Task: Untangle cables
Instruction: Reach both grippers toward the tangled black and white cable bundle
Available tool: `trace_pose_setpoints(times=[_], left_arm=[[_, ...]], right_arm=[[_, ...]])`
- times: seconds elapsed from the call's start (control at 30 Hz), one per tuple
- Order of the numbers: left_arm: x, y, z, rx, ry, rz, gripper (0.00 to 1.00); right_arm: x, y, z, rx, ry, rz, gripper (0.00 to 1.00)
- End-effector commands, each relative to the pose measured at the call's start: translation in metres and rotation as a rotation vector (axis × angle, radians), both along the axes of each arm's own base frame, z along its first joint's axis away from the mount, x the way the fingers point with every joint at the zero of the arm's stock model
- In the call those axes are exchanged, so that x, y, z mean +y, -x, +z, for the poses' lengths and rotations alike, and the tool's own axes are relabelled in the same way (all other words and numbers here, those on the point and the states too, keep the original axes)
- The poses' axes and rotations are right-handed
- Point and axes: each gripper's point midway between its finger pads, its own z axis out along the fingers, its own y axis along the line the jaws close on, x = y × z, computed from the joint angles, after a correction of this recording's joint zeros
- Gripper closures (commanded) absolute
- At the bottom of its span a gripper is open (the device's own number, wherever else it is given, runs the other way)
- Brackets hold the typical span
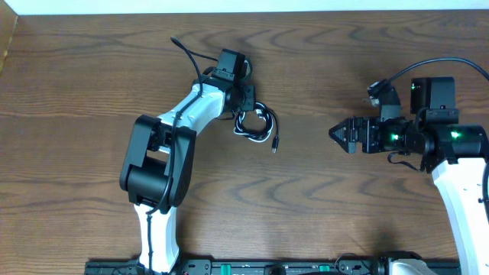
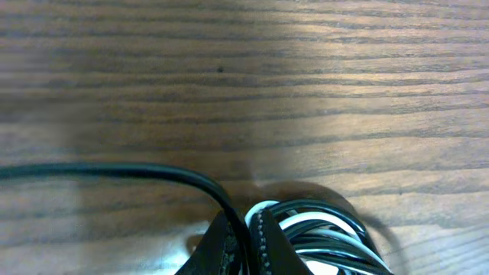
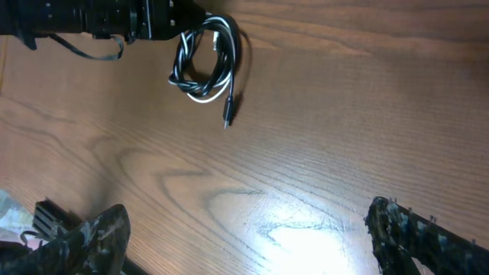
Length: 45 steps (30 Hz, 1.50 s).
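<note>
Left end effector (image 2: 248, 237): fingers (image 2: 221, 250) pressed together at the rim of the cables (image 2: 328, 238). A black strand (image 2: 114, 172) runs across the counter (image 2: 244, 69) and into the closed tips, so the grip appears to be a pinch on that strand. Whether a white loop is also caught between the tips cannot be told.

Right end effector (image 1: 336, 134): spread wide and holding nothing. It sits well apart from the cables and points toward them across bare counter. In the right wrist view its two fingers (image 3: 92, 241) frame the lower edge with open wood between them.

Location of the work: the cables lie on the counter as one small coil, just beside the left end effector's tips. The black cable (image 3: 183, 61) and the white cable (image 3: 200, 97) are wound together in the same loops. One black plug (image 3: 227, 118) trails free from the coil on the side toward the right arm.

Step in hand (judged): first grasp. One arm has anchored the coil; no separation has been made, so the task is near its start.

Next move calls for:
1. Bring the right end effector to the coil, aiming at the free plug or a loop of the other colour.
2. Close on one cable only.
3. Draw the two grips apart slowly, low over the counter.

Caution: both cords are thin and slack. A pull on the wrong loop may tighten the coil rather than open it.
</note>
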Motion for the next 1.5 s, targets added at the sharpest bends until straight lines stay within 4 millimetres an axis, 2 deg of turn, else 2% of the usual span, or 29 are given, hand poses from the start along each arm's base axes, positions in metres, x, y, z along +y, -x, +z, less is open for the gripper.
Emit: trace_pose_setpoints(times=[0.0, 0.27, 0.37, 0.5, 0.6, 0.83, 0.97, 1.1, 1.2, 1.3, 1.47], left_arm=[[-0.005, -0.003, 0.044, -0.052, 0.052, 0.028, 0.93], [-0.031, 0.038, 0.152, -0.084, 0.292, -0.058, 0.92], [-0.035, 0.049, 0.184, -0.109, 0.354, -0.073, 0.93], [-0.039, 0.061, 0.214, -0.131, 0.425, -0.087, 0.93], [-0.044, 0.069, 0.226, -0.107, 0.485, -0.082, 0.93], [-0.059, 0.086, 0.237, 0.011, 0.629, -0.103, 0.92], [-0.067, 0.097, 0.245, 0.061, 0.701, -0.15, 0.93], [-0.068, 0.104, 0.253, 0.113, 0.766, -0.162, 0.92], [-0.067, 0.106, 0.259, 0.142, 0.808, -0.169, 0.93], [-0.066, 0.109, 0.263, 0.166, 0.84, -0.175, 0.93], [-0.066, 0.113, 0.269, 0.182, 0.875, -0.202, 0.92]], right_arm=[[-0.001, -0.005, 0.006, -0.02, -0.007, -0.01, 0.05], [-0.001, -0.02, 0.01, -0.039, -0.037, -0.061, 0.05], [0.0, -0.024, 0.004, -0.027, -0.038, -0.06, 0.05], [0.008, -0.03, -0.001, -0.018, -0.058, -0.033, 0.05], [0.021, -0.035, 0.001, -0.036, -0.105, 0.011, 0.05], [0.055, -0.037, 0.015, -0.142, -0.162, 0.178, 0.03], [0.075, -0.03, 0.019, -0.223, -0.151, 0.315, 0.05], [0.087, -0.028, 0.017, -0.244, -0.136, 0.361, 0.11], [0.088, -0.038, 0.012, -0.262, -0.093, 0.343, 0.24], [0.088, -0.054, 0.006, -0.252, -0.083, 0.27, 0.26], [0.104, -0.07, -0.002, -0.235, -0.134, 0.24, 0.27]])
